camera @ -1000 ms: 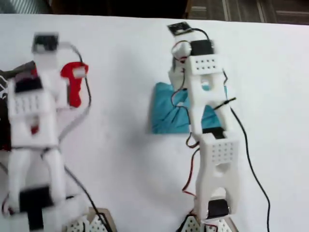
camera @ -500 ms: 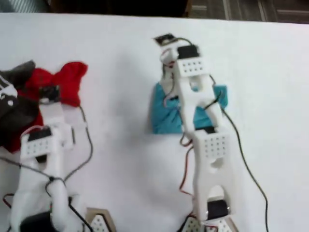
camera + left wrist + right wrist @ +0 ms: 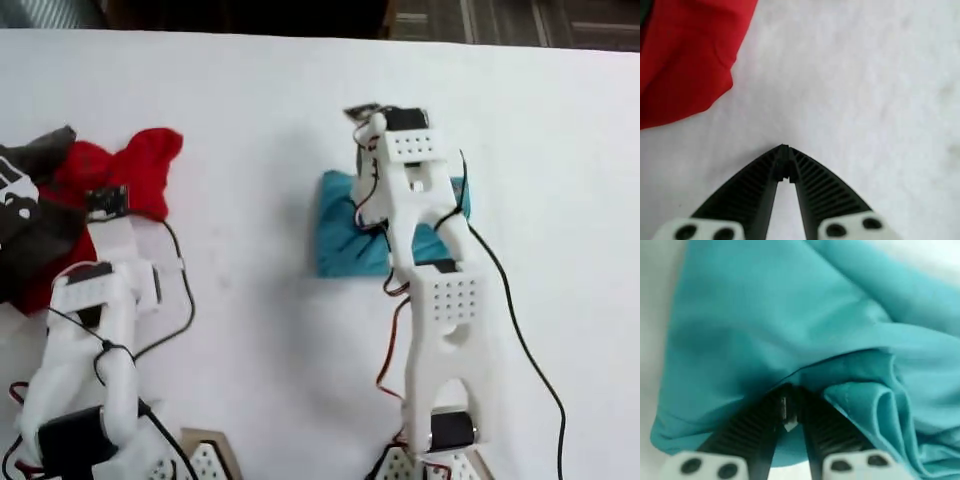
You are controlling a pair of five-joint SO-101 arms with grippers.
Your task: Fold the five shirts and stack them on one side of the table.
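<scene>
- At the left side of the white table, seen from the high view, a red shirt lies crumpled, and a dark shirt lies partly over its left part, by the table's edge.
- The left arm stands at the near side of the red shirt, with its wrist end just at the cloth's near border.
- The left gripper has its 2 black ribbed fingers pressed together at the tips, with nothing between them. It hangs over bare table, and the red shirt's rounded edge lies ahead of the tips and off to one side, near but not touching.
- Near the middle of the table lies a teal shirt, bunched into a rough rectangle with several creases.
- The right arm stretches from the near edge out over the teal shirt and covers its middle.
- The right gripper also has its 2 fingers closed together. The tips are tucked in under a raised fold of the teal shirt and touch it. I cannot tell whether any cloth is caught between them.
- The teal shirt and the red shirt lie well apart, with bare table between them.
- A black cable trails over the table beside the right arm.
</scene>
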